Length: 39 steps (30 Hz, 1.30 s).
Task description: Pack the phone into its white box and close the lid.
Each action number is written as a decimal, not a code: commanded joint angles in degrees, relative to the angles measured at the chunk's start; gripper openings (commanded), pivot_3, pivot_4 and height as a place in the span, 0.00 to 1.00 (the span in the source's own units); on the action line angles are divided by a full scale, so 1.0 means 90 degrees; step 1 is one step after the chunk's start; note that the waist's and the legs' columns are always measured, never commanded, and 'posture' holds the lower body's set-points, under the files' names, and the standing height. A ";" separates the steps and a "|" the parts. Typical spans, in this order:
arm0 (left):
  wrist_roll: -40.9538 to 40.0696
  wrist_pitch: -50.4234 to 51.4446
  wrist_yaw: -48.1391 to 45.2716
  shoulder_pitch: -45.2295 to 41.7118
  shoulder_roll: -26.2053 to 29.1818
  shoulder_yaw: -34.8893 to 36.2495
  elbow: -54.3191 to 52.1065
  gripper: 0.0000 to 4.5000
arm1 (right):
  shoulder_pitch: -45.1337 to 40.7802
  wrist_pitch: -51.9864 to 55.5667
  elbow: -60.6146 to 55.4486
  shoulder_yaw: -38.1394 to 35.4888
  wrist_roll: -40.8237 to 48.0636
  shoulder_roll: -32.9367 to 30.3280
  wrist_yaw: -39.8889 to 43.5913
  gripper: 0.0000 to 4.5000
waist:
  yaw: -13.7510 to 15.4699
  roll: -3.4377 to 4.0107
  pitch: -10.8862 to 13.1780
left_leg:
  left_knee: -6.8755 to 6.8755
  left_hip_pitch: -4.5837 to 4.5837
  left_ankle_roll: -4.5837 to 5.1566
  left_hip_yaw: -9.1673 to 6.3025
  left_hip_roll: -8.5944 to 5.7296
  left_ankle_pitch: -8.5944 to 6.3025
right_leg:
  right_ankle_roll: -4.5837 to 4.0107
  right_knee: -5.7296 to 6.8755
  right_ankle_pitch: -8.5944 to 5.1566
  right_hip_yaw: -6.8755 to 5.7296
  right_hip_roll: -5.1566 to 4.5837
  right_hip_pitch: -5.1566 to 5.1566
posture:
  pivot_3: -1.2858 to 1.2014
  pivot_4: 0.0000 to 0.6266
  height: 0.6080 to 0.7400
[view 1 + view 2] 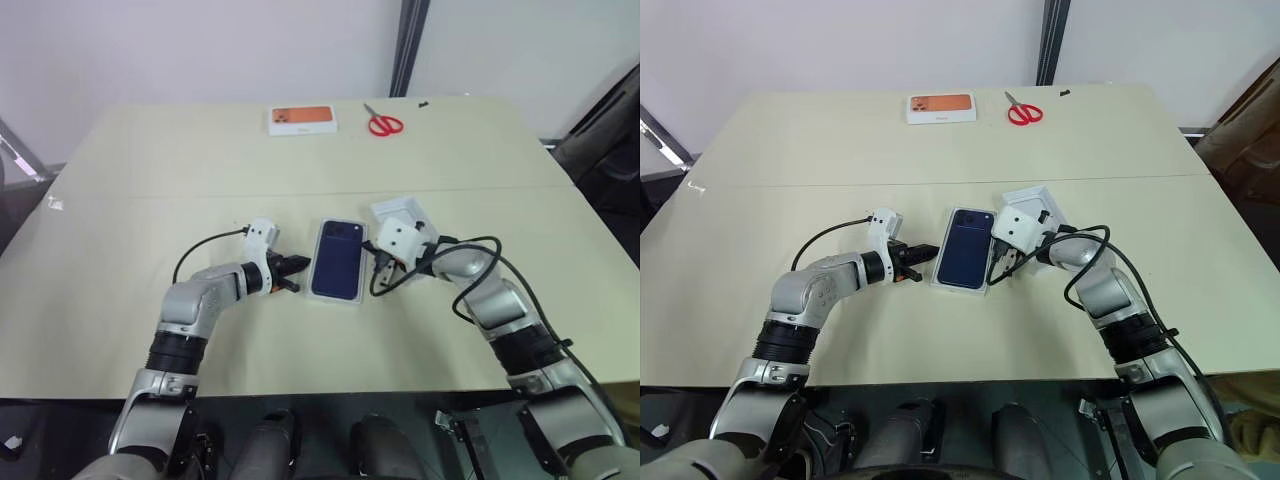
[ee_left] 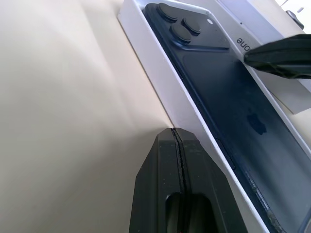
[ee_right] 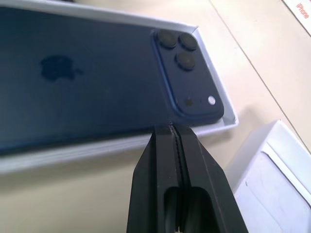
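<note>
White lid not yet on; the risk lies in the lid pick-up and seating
Navy phone lies camera side up inside the white box at mid tabletop, apparently seated flat. Left tool is pressed together and empty, tip just beside the box's left rim. Right tool is likewise pressed together and empty, near the right rim, with the lid just beyond it, seemingly hollow side up. Judgement: closed fingers can only push, so a nudge may skid the light box or tip the phone against the rim. The lid needs turning over; a one-edge pinch could let it swing and land askew, jamming on a corner. The right arm's black cable hangs close and might drag the lid
</note>
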 commanded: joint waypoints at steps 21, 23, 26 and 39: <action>-0.0098 0.0197 -0.0052 -0.0031 -0.0121 -0.0003 -0.0374 0.00 | -0.0562 -0.0416 0.0855 0.0161 -0.0293 0.0437 -0.0154 0.00 | -0.0002 -0.0001 0.0000 | 0.0000 -0.0002 -0.0001 0.0002 0.0002 0.0001 | 0.0000 0.0001 0.0000 0.0001 0.0003 -0.0005 | 0.52 0.24 0.95; -0.0101 0.0208 -0.0050 -0.0027 -0.0111 0.0025 -0.0379 0.00 | -0.0530 -0.0459 0.0863 0.0146 -0.0301 0.0390 -0.0107 0.00 | -0.0004 -0.0001 0.0000 | 0.0001 -0.0002 -0.0001 0.0002 0.0001 0.0001 | 0.0000 0.0001 0.0000 0.0001 0.0002 -0.0004 | 0.52 0.24 0.95; -0.0088 0.0189 -0.0053 -0.0002 -0.0078 0.0047 -0.0388 0.00 | -0.0426 -0.0509 0.0798 0.0125 -0.0313 0.0258 -0.0005 0.00 | -0.0009 -0.0001 0.0000 | 0.0000 -0.0001 -0.0001 0.0002 0.0001 0.0001 | 0.0000 0.0001 0.0000 0.0001 0.0002 -0.0005 | 0.52 0.24 0.95; 0.0003 -0.0001 -0.0197 -0.0032 0.0153 0.0077 -0.0277 0.00 | 0.0049 -0.0148 -0.0038 -0.0229 -0.0072 -0.0171 0.0281 0.00 | -0.0007 -0.0001 0.0000 | 0.0000 -0.0001 -0.0001 0.0002 0.0001 0.0001 | 0.0000 0.0001 0.0000 0.0001 0.0002 -0.0004 | 0.52 0.24 0.95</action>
